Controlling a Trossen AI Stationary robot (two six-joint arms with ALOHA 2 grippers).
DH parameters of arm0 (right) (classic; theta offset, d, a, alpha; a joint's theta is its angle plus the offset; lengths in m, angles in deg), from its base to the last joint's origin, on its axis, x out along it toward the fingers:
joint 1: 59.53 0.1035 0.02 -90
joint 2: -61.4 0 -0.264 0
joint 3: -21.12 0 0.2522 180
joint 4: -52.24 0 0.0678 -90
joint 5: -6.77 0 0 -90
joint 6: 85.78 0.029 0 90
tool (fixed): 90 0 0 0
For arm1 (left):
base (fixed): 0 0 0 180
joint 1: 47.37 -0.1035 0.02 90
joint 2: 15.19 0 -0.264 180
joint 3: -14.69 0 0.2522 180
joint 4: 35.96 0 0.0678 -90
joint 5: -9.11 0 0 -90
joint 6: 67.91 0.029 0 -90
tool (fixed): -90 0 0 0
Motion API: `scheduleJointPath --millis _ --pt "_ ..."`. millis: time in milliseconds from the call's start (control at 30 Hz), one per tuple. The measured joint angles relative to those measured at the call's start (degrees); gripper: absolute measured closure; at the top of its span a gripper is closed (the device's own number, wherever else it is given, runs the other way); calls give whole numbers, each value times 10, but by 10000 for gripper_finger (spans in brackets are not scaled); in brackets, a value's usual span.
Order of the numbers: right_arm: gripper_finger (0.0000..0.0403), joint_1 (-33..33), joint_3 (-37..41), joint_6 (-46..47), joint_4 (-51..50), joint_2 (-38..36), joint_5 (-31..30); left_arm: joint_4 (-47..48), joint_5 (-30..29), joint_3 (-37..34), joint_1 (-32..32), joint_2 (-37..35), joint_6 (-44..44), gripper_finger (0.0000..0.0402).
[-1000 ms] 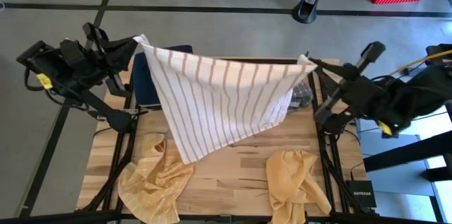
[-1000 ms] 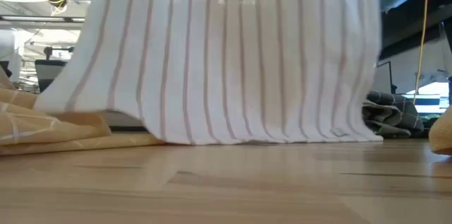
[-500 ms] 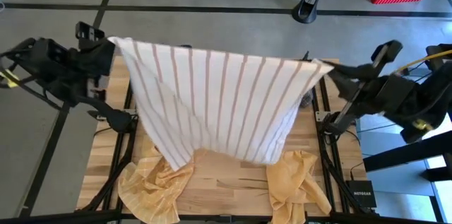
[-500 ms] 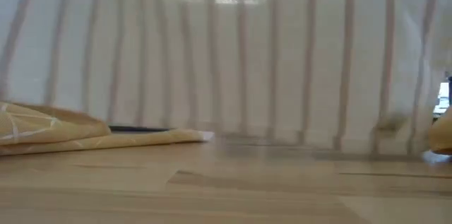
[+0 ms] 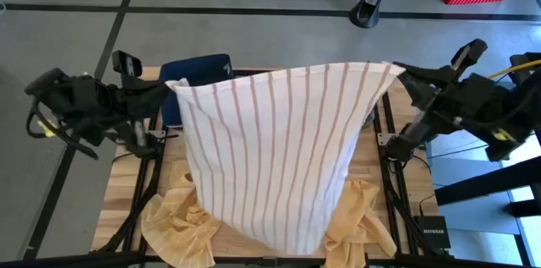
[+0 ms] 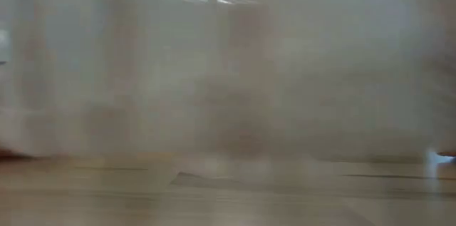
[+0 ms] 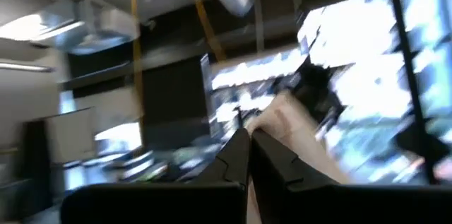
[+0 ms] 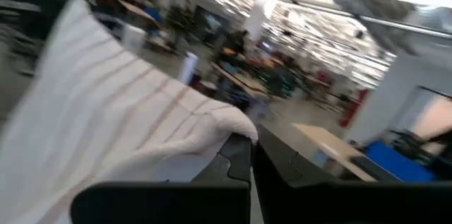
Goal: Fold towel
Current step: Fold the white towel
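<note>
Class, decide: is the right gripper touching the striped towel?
Touching. In the right wrist view, the right gripper is shut on a corner of the striped towel; the high view shows that corner held up at its fingers.

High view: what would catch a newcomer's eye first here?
A white towel with thin brown stripes hangs spread above the wooden table, held by its corners in the shut left gripper and right gripper. Two crumpled yellow cloths lie at the near edge, a dark blue cloth behind.
</note>
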Motion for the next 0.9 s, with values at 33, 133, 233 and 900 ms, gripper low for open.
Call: scheduleJointPath --millis 33,133,233,900 --pt "395 -12 0 13 -20 0 -9 7 -31 0 -1 1 22 402" --pt "395 -42 1 84 -120 -3 -31 27 -122 0 -14 1 66 402" --pt "395 -85 1 209 -262 -15 -6 49 -177 0 -29 -2 83 402" --pt "395 -382 99 600 -756 -36 212 332 -200 0 -221 -8 16 402"
